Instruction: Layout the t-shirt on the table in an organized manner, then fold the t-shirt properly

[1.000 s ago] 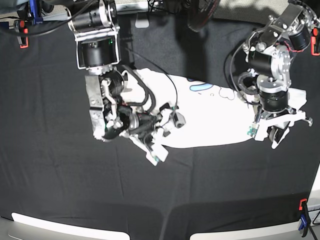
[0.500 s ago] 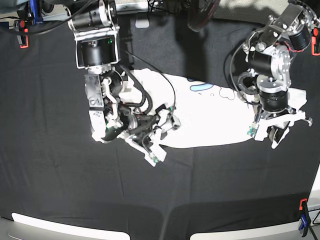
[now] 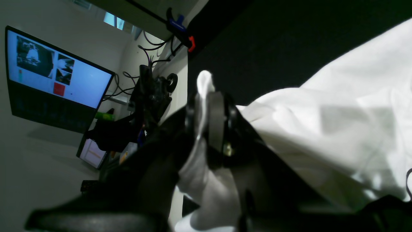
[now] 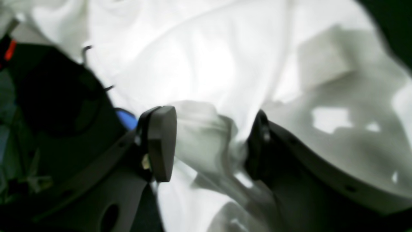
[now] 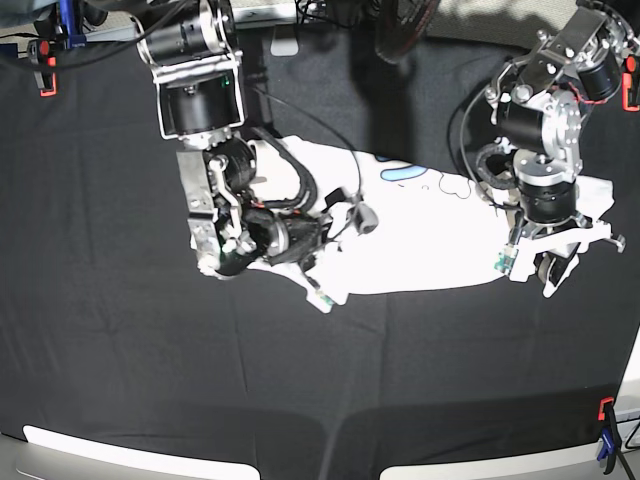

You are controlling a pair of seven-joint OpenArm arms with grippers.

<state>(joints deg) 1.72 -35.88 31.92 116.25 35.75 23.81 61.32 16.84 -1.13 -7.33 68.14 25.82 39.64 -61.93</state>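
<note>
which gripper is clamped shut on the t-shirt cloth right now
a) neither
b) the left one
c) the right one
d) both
b: in the left wrist view the left gripper has its jaws closed together with a fold of the white t-shirt pinched between them, while in the right wrist view the right gripper has its jaws wide apart, with a bunch of cloth in the gap.
</note>
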